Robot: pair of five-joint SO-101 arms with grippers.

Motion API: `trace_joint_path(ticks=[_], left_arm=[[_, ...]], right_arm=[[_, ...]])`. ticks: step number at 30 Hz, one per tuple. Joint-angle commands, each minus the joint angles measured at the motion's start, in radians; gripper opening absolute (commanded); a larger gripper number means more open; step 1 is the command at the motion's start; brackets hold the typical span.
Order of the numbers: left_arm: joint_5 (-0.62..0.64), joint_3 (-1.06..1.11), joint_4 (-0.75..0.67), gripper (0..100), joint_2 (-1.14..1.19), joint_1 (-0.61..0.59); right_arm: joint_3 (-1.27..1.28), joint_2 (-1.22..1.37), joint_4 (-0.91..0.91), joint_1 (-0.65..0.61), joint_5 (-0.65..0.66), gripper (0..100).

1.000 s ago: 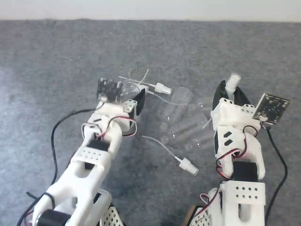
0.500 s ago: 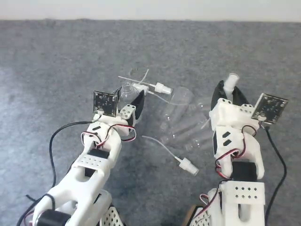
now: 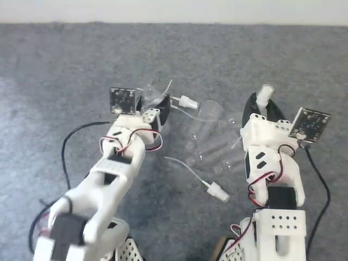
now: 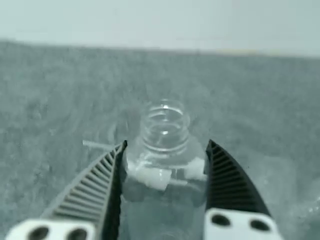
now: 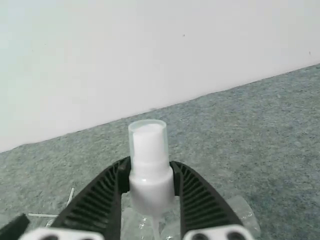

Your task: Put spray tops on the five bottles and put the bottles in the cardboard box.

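Note:
My left gripper [image 4: 164,167] is shut on a clear open-necked bottle [image 4: 163,150], held between its black jaws; from above that bottle [image 3: 151,97] sits at the tip of the left gripper [image 3: 155,106]. My right gripper [image 5: 150,177] is shut on a white spray top [image 5: 148,160] with a clear cap, its tube hanging below; in the high view this spray top [image 3: 263,95] sticks out past the right gripper [image 3: 262,109]. Several clear bottles [image 3: 209,138] lie between the arms. Three loose spray tops [image 3: 188,101] [image 3: 217,191] lie on the carpet.
Grey carpet [image 3: 65,65] covers the table, with a pale wall [image 5: 125,50] beyond its far edge. A brown cardboard corner [image 3: 222,247] shows at the near edge beside the right arm's base. A black cable [image 3: 68,152] loops left of the left arm.
The left arm has pushed forward and turned at the wrist, carrying the clear bottle farther from the base. The right gripper with the spray top has hardly moved.

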Motion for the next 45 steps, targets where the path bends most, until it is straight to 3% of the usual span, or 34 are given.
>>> trace_joint_path(ticks=[1,7,12,16,24,33,45], left_arm=[[0.009,-0.076,-0.028,13,0.043,-0.005],[-0.121,0.004,-0.149,15,0.054,-0.003],[-0.181,0.062,-0.147,28,0.055,-0.003],[-0.226,0.076,-0.147,30,0.055,-0.005],[-0.219,0.127,-0.146,33,-0.049,-0.080],[-0.219,0.305,-0.138,36,-0.305,-0.054],[-0.216,0.252,0.382,36,-0.707,-0.060]], right_arm=[[-0.012,-0.021,-0.025,-0.004,0.023,0.9],[-0.012,-0.021,-0.025,-0.004,0.023,0.9],[-0.012,-0.021,-0.025,-0.004,0.023,0.9],[-0.012,-0.021,-0.025,-0.004,0.023,0.9],[-0.012,-0.021,-0.025,-0.004,0.023,0.9],[-0.012,-0.021,-0.025,-0.025,0.083,0.9],[0.035,-0.028,-0.093,-0.038,0.086,0.9]])
